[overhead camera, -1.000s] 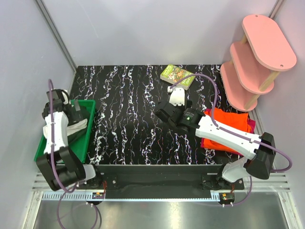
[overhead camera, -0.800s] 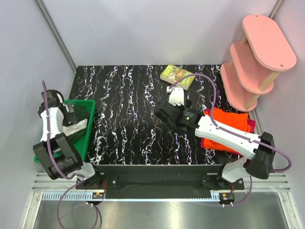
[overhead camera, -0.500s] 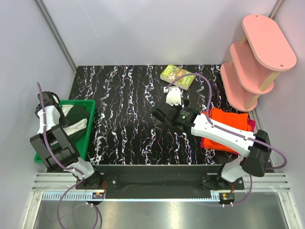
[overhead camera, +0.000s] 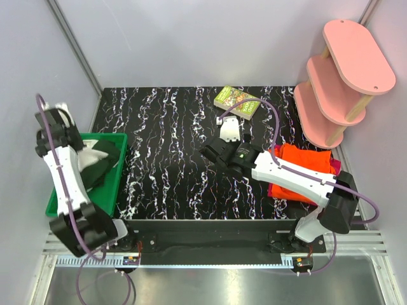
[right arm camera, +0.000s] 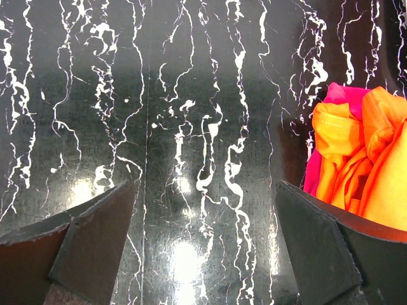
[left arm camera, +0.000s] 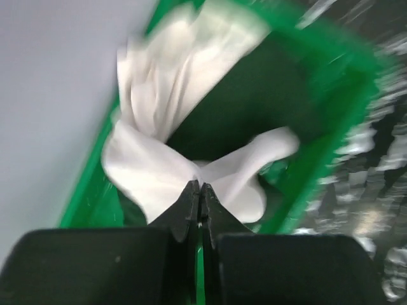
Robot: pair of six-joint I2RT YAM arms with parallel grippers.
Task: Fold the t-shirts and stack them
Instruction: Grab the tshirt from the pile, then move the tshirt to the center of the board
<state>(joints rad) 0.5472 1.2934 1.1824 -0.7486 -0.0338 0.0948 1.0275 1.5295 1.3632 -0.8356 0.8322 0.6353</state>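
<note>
The cream-white t-shirt with dark green parts [overhead camera: 95, 159] lies bunched in the green tray [overhead camera: 113, 190] at the left. My left gripper [left arm camera: 200, 188] is shut on a fold of this white cloth [left arm camera: 172, 108], which hangs from the tips above the tray [left arm camera: 337, 121]. From above, the left gripper [overhead camera: 81, 149] is over the tray's far left corner. The orange t-shirt [overhead camera: 305, 164] rests on the magenta-red one [overhead camera: 335, 167] at the right. My right gripper [overhead camera: 213, 155] is open over bare table, left of that pile [right arm camera: 375, 171], with nothing between its fingers [right arm camera: 95, 235].
A small green book [overhead camera: 236, 101] lies at the table's back, just beyond the right arm. A pink tiered shelf [overhead camera: 343, 76] stands at the back right corner. The grey wall runs close along the tray's left side.
The left gripper closed on the white shirt in the tray and pulled up and back toward the far left. The right arm drifted slightly left, still open.
</note>
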